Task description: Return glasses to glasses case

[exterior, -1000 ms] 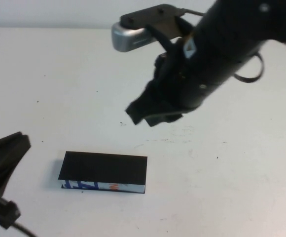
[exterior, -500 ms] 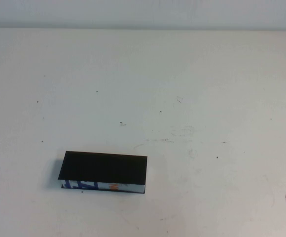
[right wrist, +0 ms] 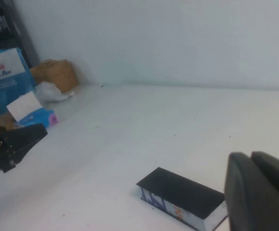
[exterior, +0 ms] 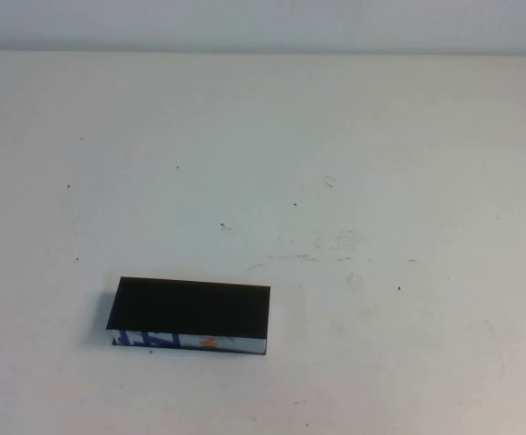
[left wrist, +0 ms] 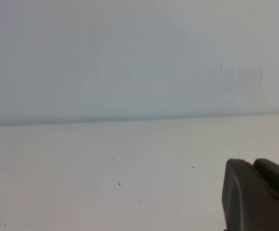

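Observation:
The glasses case (exterior: 190,315) lies on the white table, left of centre and near the front. Its black lid is down and its blue, white and orange front edge faces me. It also shows in the right wrist view (right wrist: 183,196). The glasses are not in view. Neither arm shows in the high view. My left gripper (left wrist: 252,163) is shut and empty, over bare table. It also shows in the right wrist view (right wrist: 19,142), apart from the case. My right gripper (right wrist: 250,156) is shut and empty, pulled back from the case.
In the right wrist view, past the table's left side, stand a blue and white carton (right wrist: 7,79), a small blue tissue pack (right wrist: 31,111), a brown paper bag (right wrist: 55,74) and a dark rack (right wrist: 0,29). A pale wall (exterior: 263,23) runs behind the table.
The right arm, which hung over the table's middle a second ago, has drawn back out of the high view. The left gripper has also left the lower left corner. The case has not moved.

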